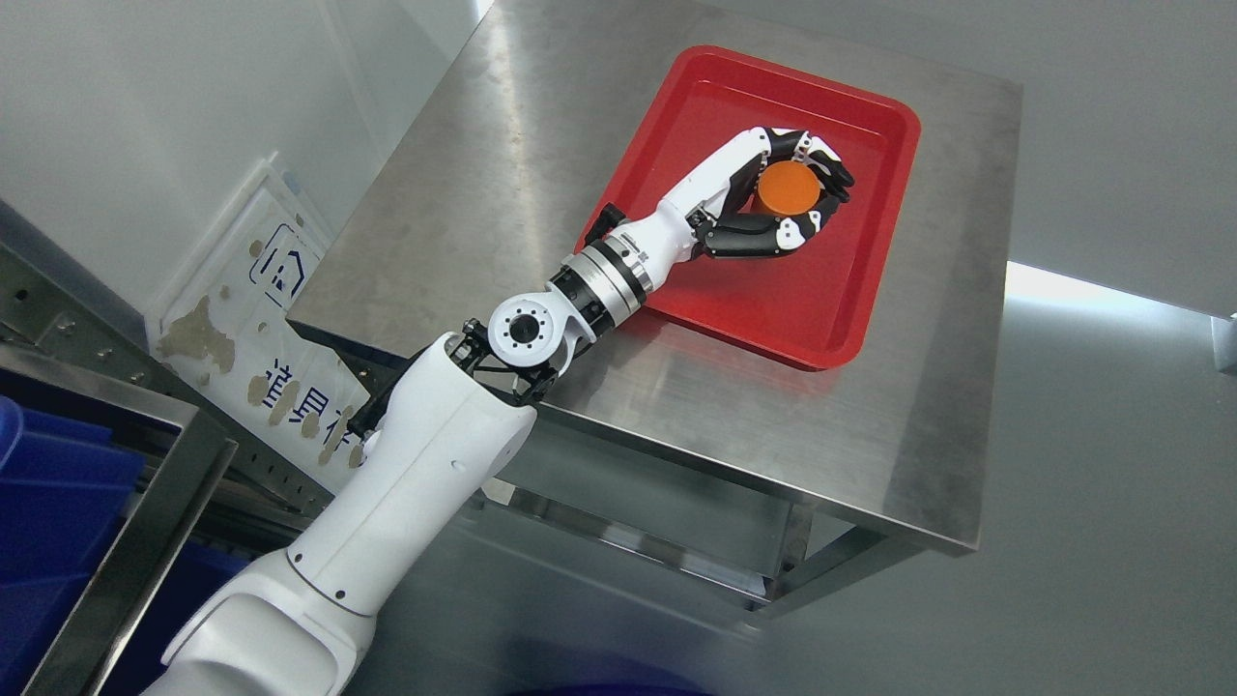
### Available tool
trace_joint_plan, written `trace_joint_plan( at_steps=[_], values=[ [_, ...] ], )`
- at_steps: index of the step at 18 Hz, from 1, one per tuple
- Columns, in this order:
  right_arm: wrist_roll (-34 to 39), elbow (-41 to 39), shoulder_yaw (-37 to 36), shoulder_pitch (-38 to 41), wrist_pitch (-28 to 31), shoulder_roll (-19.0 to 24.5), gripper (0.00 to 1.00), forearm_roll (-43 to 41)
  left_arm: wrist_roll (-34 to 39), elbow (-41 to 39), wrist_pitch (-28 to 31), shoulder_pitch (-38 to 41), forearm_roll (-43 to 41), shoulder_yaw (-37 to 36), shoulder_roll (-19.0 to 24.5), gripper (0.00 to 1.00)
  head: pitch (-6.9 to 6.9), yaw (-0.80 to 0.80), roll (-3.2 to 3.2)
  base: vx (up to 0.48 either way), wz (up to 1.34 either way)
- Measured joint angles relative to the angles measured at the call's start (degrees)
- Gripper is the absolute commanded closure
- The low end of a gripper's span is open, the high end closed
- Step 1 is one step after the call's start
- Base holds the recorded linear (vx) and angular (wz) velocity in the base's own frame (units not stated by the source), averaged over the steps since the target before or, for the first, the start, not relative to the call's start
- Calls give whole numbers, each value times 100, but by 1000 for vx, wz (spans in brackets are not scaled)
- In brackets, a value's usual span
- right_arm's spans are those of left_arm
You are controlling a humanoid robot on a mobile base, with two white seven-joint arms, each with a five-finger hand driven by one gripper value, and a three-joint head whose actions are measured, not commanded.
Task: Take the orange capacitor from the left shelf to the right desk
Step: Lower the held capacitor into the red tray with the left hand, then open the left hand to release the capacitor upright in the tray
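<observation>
The orange capacitor (788,188), a short orange cylinder, sits inside the red tray (763,309) on the steel desk (483,193). My left hand (812,188) reaches over the tray from the lower left, its white and black fingers (749,158) curled around the capacitor on both sides. Whether the capacitor rests on the tray floor or hangs just above it cannot be told. The right arm does not show.
The steel desk has edges close on the right and near sides, with grey floor beyond. A steel shelf frame (145,503) with blue bins (48,522) stands at the lower left. A worn printed sign (261,338) lies between shelf and desk.
</observation>
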Motion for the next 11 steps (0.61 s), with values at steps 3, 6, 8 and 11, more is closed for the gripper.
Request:
trace_joint_plan(
  at_steps=[3, 6, 8, 11],
  values=[
    [0, 0, 0, 0, 0, 0, 0, 0, 121, 220, 4, -92, -15, -97, 0, 81, 0, 0, 0, 0, 0],
    [0, 0, 0, 0, 0, 0, 0, 0, 210, 399, 7, -169, -23, -166, 0, 59, 0, 0, 0, 0, 0],
    [0, 0, 0, 0, 0, 0, 0, 0, 229, 492, 7, -198, -26, -188, 0, 47, 0, 0, 0, 0, 0],
    [0, 0, 0, 0, 0, 0, 0, 0, 240, 599, 7, -246, -29, -181, 0, 21, 0, 0, 0, 0, 0]
  ],
)
